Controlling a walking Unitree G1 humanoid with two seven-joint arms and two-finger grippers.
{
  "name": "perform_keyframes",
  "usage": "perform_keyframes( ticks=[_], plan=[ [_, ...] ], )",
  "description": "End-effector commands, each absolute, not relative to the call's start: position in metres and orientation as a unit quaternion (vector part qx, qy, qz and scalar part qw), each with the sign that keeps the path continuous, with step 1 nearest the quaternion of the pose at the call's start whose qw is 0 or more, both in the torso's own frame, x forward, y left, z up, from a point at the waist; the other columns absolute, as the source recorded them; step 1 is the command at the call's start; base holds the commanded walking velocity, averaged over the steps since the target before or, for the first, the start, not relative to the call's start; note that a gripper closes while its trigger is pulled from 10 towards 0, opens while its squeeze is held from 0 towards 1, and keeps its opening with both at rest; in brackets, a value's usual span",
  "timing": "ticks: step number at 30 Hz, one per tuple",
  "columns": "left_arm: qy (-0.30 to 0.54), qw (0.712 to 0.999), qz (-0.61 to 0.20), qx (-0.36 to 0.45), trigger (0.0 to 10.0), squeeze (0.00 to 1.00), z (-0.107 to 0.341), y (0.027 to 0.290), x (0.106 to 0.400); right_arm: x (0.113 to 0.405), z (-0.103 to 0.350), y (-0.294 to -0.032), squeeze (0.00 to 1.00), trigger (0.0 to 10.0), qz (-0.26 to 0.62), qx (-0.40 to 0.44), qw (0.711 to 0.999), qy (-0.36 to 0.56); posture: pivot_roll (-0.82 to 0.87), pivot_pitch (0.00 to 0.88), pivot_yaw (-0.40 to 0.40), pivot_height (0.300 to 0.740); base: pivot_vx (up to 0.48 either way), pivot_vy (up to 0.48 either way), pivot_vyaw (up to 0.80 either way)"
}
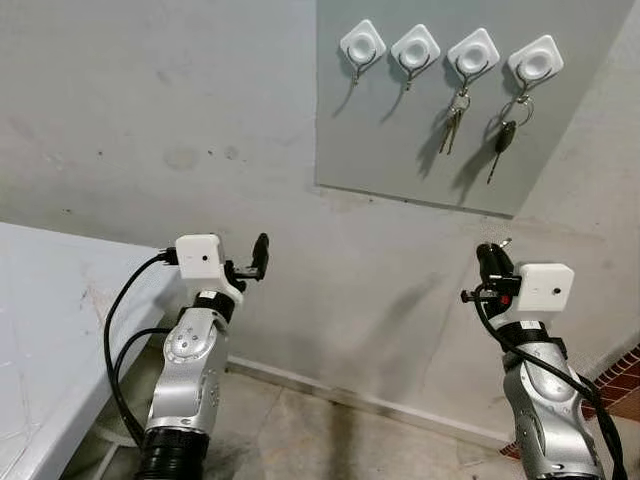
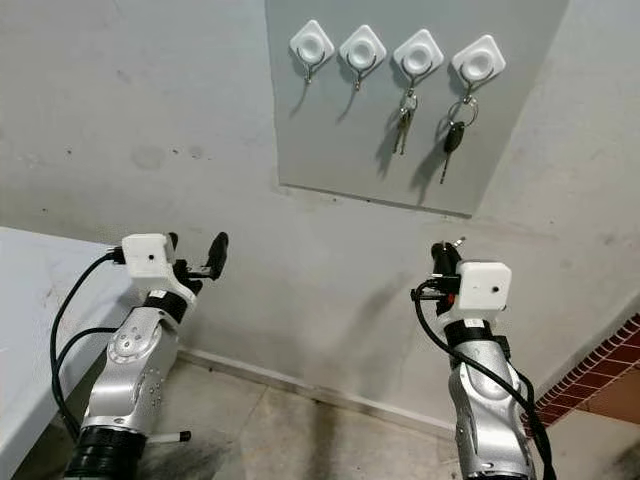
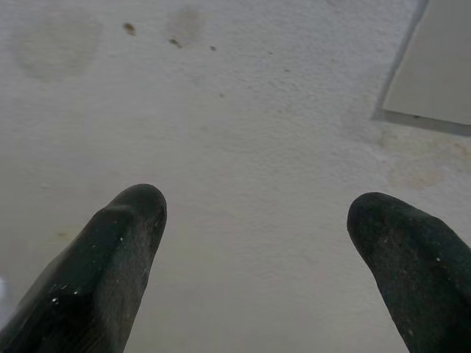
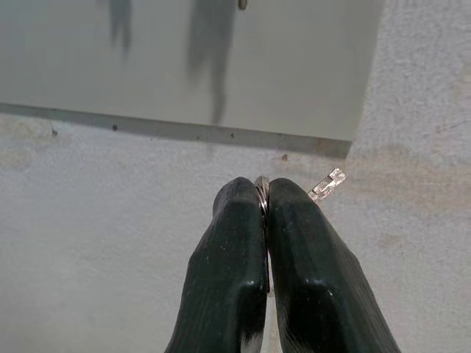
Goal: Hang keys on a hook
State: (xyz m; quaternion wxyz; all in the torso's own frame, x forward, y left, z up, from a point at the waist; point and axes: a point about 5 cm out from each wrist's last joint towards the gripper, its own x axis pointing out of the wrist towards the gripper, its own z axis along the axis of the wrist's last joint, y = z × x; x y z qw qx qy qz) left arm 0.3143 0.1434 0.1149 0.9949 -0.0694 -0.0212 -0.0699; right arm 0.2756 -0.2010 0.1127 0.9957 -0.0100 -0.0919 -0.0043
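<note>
Right gripper clamped on key ring, key tip poking sideways, free hooks on panel up and leftward; left gripper spread apart, empty, no nearer.

grey wall panel carries four white hooks.

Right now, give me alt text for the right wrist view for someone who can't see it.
The right end effector has its two black fingers pinched shut on a thin silver key ring, with a small metal key tip poking out beside them. Ahead is a rough white wall and the lower edge of a grey wall panel.
</note>
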Motion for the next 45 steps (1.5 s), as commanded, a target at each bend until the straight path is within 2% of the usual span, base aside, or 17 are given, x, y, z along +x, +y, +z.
perform_keyframes(
  ticks=[1,18,22,30,39,45],
  plan=[
    [-0.031,0.994,-0.080,-0.063,10.0,0.00,0.120,0.142,0.318,0.275,0.118,-0.204,0.00,10.0,-0.016,-0.013,0.994,-0.106,-0.09,0.001,0.047,0.740,0.000,0.000,0.00],
    [-0.036,0.995,-0.072,-0.067,10.0,0.00,0.122,0.147,0.324,0.280,0.116,-0.202,0.00,10.0,-0.015,-0.009,0.995,-0.094,-0.07,0.006,0.024,0.740,0.000,0.000,0.00],
    [-0.034,0.995,-0.059,-0.068,10.0,0.00,0.119,0.147,0.325,0.283,0.113,-0.203,0.00,10.0,-0.023,-0.010,0.996,-0.091,-0.09,0.000,0.044,0.740,0.000,0.000,0.00],
    [-0.038,0.993,-0.082,-0.074,10.0,0.00,0.126,0.139,0.337,0.283,0.116,-0.202,0.00,10.0,-0.028,-0.005,0.995,-0.101,-0.12,0.000,0.075,0.740,0.000,0.000,0.00],
    [-0.050,0.991,-0.090,-0.080,10.0,0.00,0.129,0.133,0.340,0.288,0.117,-0.195,0.00,10.0,-0.025,-0.002,0.994,-0.103,-0.11,0.000,0.046,0.740,0.000,0.000,0.00],
    [-0.057,0.991,-0.090,-0.077,10.0,0.00,0.127,0.128,0.334,0.291,0.125,-0.189,0.00,10.0,0.007,-0.005,0.993,-0.117,-0.09,0.000,0.019,0.740,0.000,0.000,0.00]
  ],
)
